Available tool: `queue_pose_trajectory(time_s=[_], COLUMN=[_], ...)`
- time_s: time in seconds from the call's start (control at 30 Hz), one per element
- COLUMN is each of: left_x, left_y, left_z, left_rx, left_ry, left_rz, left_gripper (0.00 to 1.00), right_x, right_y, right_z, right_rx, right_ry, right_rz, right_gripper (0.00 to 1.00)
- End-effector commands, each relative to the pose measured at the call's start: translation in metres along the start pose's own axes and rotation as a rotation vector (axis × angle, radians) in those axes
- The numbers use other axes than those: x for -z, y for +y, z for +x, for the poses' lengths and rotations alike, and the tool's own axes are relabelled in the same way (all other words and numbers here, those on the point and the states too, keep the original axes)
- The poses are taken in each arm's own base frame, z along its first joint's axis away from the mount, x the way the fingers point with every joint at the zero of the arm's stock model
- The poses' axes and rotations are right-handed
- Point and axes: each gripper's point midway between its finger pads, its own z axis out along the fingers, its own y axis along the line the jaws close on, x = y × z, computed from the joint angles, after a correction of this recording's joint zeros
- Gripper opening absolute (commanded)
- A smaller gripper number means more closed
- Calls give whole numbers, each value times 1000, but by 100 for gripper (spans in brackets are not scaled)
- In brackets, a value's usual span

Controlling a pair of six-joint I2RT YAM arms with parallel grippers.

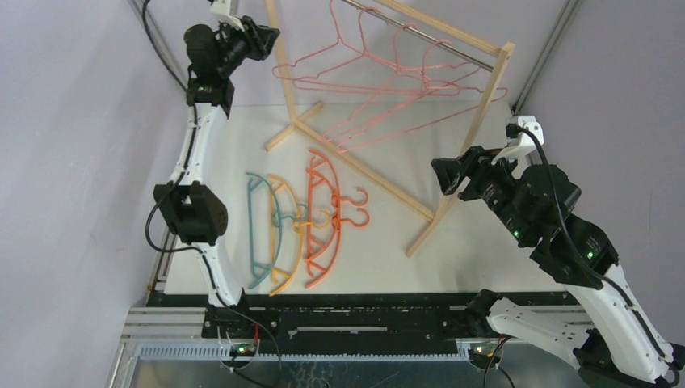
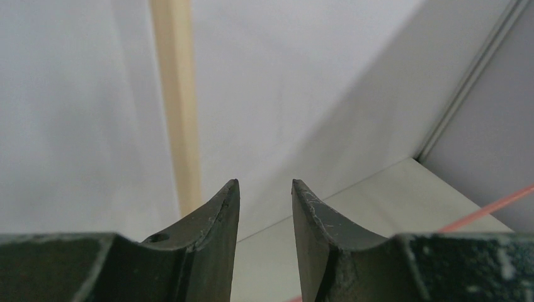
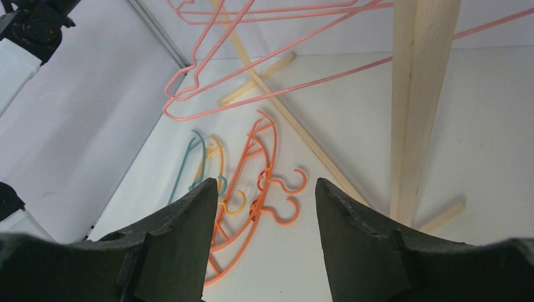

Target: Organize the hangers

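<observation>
Plastic hangers, teal (image 1: 257, 230), yellow (image 1: 284, 234) and orange (image 1: 325, 217), lie bunched on the tabletop (image 1: 380, 242). Farther back, pink wire hangers (image 1: 380, 69) hang on the wooden rack (image 1: 485, 97). Right gripper (image 3: 266, 207) and left gripper (image 2: 264, 211) hover with jaws parted, holding nothing.

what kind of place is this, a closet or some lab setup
Most likely a lab test bench, not a closet: plain grey walls enclose a white table, a small wooden rack holds pink hangers, and plastic hangers lie loose.
</observation>
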Motion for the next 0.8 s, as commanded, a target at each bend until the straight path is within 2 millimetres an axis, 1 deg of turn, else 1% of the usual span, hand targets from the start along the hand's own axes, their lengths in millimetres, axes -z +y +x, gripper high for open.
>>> queue_pose_trajectory(time_s=[0.0,0.1,0.17,0.2,0.3,0.33,0.47,0.57,0.77], left_x=[-7,0,12,16,28,32,43,46,43], left_y=[-40,-47,-52,-52,-53,-54,-54,-54,-56], left_z=[-37,-27,-25,-19,-7,-1,13,12,4], left_rx=[-29,-16,-29,-39,-54,-55,-52,-47,-39], left_ry=[-92,-69,-65,-54,-15,0,26,17,-5], left_rz=[108,119,118,111,104,105,100,99,111], left_gripper=[41,41,42,42,42,42,43,43,43], right_x=[-8,-21,-31,-36,-52,-57,-69,-73,-74], right_y=[9,18,26,29,25,23,12,4,0], right_z=[-6,-16,-25,-30,-45,-53,-79,-93,-104], right_rx=[36,49,63,70,77,73,61,52,50], right_ry=[-18,-37,-51,-58,-85,-106,-201,-236,-282], right_rz=[-29,-42,-57,-56,12,32,131,175,202], right_gripper=[66,66,66,65,62,61,58,58,58])
